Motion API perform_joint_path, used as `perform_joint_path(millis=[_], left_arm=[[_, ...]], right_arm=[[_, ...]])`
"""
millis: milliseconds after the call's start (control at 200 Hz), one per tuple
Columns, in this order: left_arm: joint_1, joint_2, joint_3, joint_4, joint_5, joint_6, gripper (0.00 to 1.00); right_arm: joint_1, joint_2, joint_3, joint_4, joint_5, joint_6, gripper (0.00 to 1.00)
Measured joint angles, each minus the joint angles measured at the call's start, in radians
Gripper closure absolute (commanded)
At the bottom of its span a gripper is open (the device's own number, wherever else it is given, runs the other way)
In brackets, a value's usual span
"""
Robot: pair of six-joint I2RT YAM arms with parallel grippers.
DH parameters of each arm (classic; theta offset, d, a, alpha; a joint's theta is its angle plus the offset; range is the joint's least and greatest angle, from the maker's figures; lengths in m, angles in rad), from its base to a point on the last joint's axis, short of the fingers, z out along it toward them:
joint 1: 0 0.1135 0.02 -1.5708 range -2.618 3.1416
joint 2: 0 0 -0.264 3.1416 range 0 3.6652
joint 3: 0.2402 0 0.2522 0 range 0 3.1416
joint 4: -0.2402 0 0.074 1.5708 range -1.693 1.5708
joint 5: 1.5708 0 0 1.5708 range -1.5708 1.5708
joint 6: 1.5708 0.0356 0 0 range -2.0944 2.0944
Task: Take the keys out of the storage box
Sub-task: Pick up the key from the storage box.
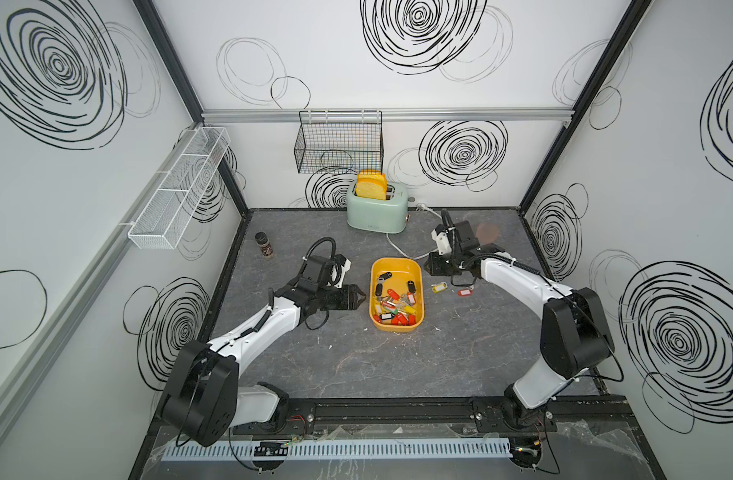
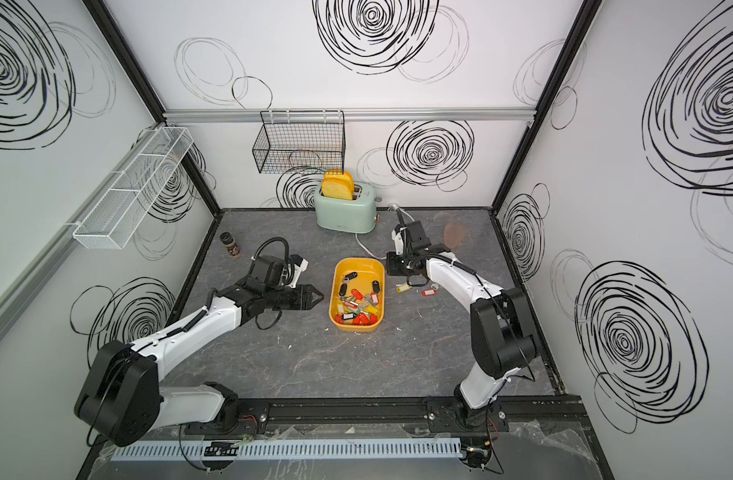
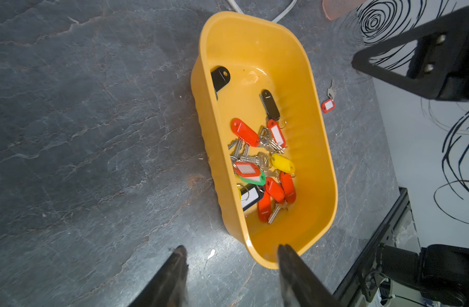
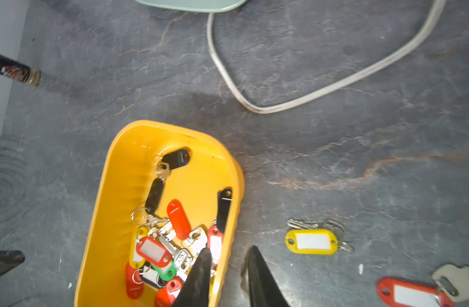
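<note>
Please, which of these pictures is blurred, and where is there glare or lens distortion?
Right wrist view: slightly blurred, so the keys in the storage box look smeared. Left wrist view: sharper, with a bright glare patch on the box's floor and a sheen on the table. In both top views: even light, soft shadows, but the wide lens splays the walls.

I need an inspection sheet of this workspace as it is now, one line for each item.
Surface: grey marbled tabletop, few white specks.
Job's things: storage box holds most keys; yellow-tagged key and red-tagged key lie outside, toward the right arm.
Clutter: toaster with bread; spice jar.
Grippers: left gripper open, empty, beside the box; right gripper slightly open, empty, near the box's rim.
Cables: white toaster cord loops behind the box.
Surroundings: wire basket and mesh rack on the walls.
</note>
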Motion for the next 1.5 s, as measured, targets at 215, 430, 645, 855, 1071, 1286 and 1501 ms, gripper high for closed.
perform_joint_path(millis=[215, 430, 645, 855, 1071, 1286, 1501], left_arm=[[0.031, -0.002, 0.000, -0.004, -0.001, 0.000, 0.41], [0.042, -0.010, -0.002, -0.005, 0.002, 0.000, 0.40], [0.051, -0.016, -0.006, -0.005, 0.006, 0.000, 0.40], [0.058, -0.019, -0.014, -0.004, 0.010, 0.000, 0.40], [0.068, -0.021, -0.032, -0.005, 0.018, 0.001, 0.41], [0.086, -0.027, -0.037, -0.005, 0.028, 0.003, 0.41], [0.092, -0.034, -0.045, -0.004, 0.034, 0.003, 0.41]], right_arm=[[0.097, 0.056, 0.054, -0.046, 0.000, -0.086, 0.72], [0.155, 0.137, 0.093, -0.109, 0.034, -0.174, 0.68], [0.195, 0.209, 0.131, -0.160, 0.097, -0.244, 0.65], [0.220, 0.242, 0.151, -0.177, 0.147, -0.294, 0.61], [0.258, 0.273, 0.154, -0.182, 0.178, -0.322, 0.59], [0.282, 0.308, 0.164, -0.193, 0.196, -0.340, 0.59], [0.291, 0.323, 0.189, -0.202, 0.216, -0.350, 0.59]])
